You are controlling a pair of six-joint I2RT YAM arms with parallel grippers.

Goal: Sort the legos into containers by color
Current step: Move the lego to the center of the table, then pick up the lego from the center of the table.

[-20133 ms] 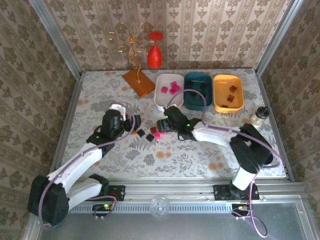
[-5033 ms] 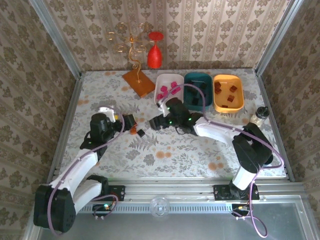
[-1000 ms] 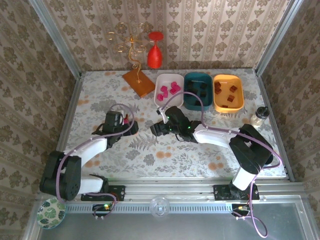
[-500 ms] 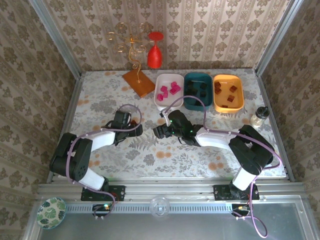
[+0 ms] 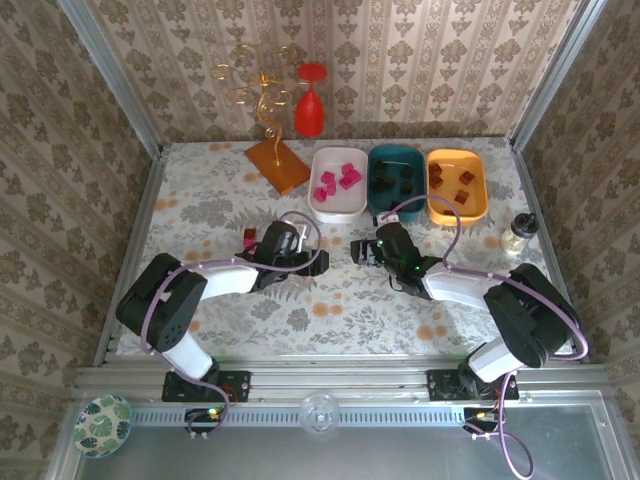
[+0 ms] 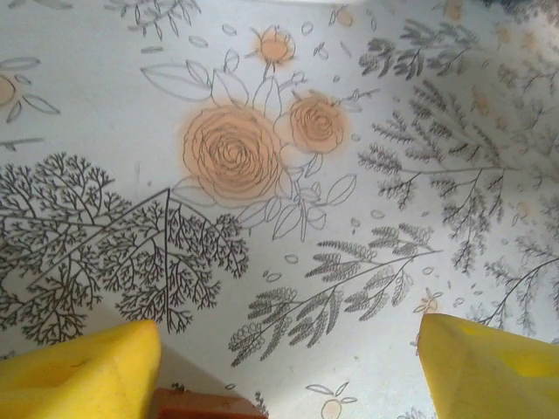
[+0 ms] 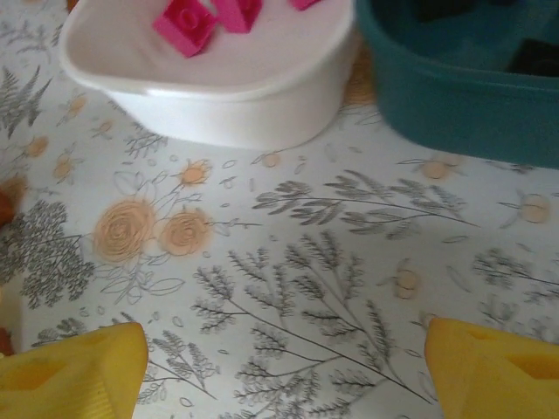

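The pink legos [image 5: 328,180] lie in the white tray [image 5: 338,207], the black legos [image 5: 386,178] in the teal tray [image 5: 396,212] beside it, and the brownish orange legos [image 5: 464,178] in the orange-yellow tray [image 5: 457,214]. The three trays stand in a row at the far side of the counter [image 5: 200,190], white on the left, teal in the middle, orange-yellow on the right, their sides close together. Two legos, one brownish red and one pink, sit together on the counter well apart from the trays, just beyond the left arm's wrist.

The left claw [image 5: 312,263] is low over the flowered cloth in the middle of the counter. Its yellow fingers [image 6: 79,375] are spread wide, with bare cloth between them. A brownish orange piece [image 6: 199,405] shows at the bottom edge of the left wrist view, just beside one finger; I cannot tell whether it touches.

The right claw [image 5: 358,250] hangs near the front of the white and teal trays, facing the left claw. Its fingers are also spread wide and pinch nothing.

Further out, an orange-brown tile [image 5: 277,165] lies left of the white tray. A red wine glass [image 5: 309,105] and a gold candle holder [image 5: 260,90] stand at the back wall. A clear jar [image 5: 517,232] stands at the right edge.
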